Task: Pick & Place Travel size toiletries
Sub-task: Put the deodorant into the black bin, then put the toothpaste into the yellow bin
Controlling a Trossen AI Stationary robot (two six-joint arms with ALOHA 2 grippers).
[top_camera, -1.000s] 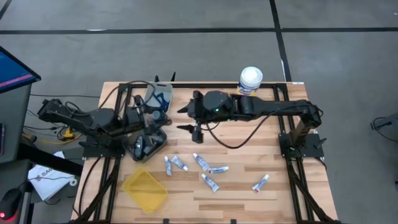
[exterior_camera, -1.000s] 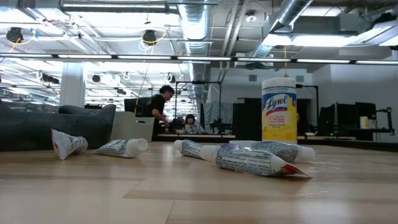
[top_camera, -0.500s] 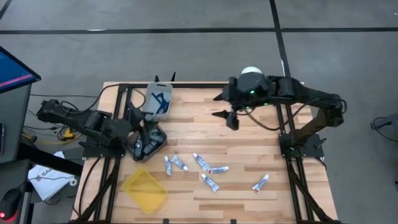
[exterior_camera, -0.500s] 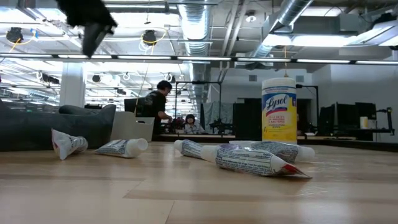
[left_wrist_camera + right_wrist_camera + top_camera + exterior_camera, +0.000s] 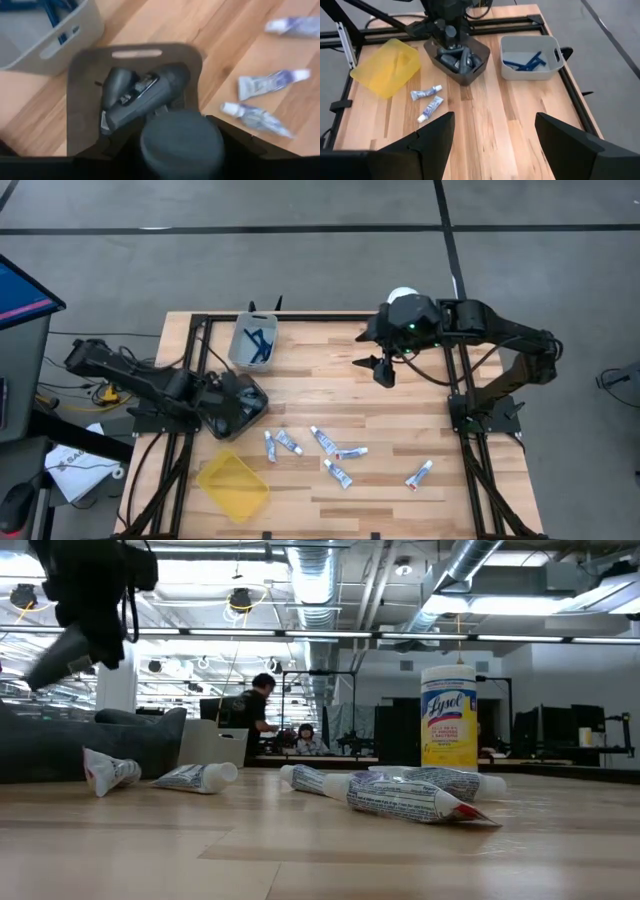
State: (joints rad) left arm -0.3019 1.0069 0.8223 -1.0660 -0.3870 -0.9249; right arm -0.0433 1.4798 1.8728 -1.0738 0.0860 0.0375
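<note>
Several small white tubes (image 5: 322, 441) lie flat on the wood in the table's near middle, and they also show in the low view (image 5: 400, 795). Dark-blue razors (image 5: 257, 340) lie in a light grey bin (image 5: 555, 67). Dark grey oval pieces (image 5: 142, 92) fill a dark bin (image 5: 248, 412). My left gripper (image 5: 222, 394) hovers over that dark bin, shut on another dark grey piece (image 5: 181, 145). My right gripper (image 5: 372, 351) is open and empty. It is raised above the table's far right, by the canister, and is out of the low view. My left gripper holds a dark grey oval piece (image 5: 181, 131) between its two fingers (image 5: 231, 142), coming from above. The piece is lifted clear over the dark bin and shows end-on in the wrist view. Which part of it the fingers have cannot be told.
A white-lidded yellow canister (image 5: 448, 718) stands at the far right edge, partly under my right arm. A yellow tray (image 5: 233, 485) lies tilted at the near left. Bare wood lies between the bins and the right arm's base (image 5: 488, 415). People stand in the room behind.
My right gripper has swung from the table's middle, beside the grey bin, toward the right and far edge to the canister, staying open. My left gripper has moved from beside the grey bin toward the near edge and now hangs over the dark bin.
</note>
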